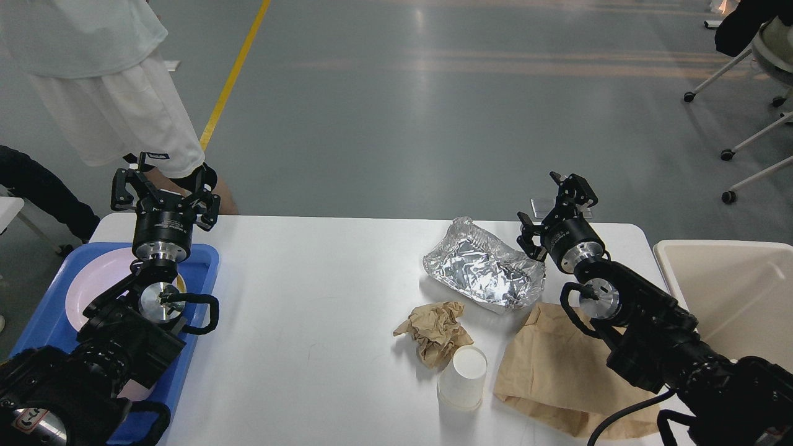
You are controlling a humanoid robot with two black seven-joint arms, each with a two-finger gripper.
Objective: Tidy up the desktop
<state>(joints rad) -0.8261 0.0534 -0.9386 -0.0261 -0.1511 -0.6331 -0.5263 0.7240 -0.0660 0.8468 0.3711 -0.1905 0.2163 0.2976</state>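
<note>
Both arms are showing black, chunky parts, shiny silver round discs and looping black cables just behind each end effector (164, 189).

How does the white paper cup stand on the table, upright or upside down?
Upside down. The paper cup rests on its wide rim on the table; its narrow closed base faces up.

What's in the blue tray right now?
In the blue tray a pink plate sits on a yellow plate, only its edge showing. The left arm covers the tray's near part, so anything there is hidden.
</note>
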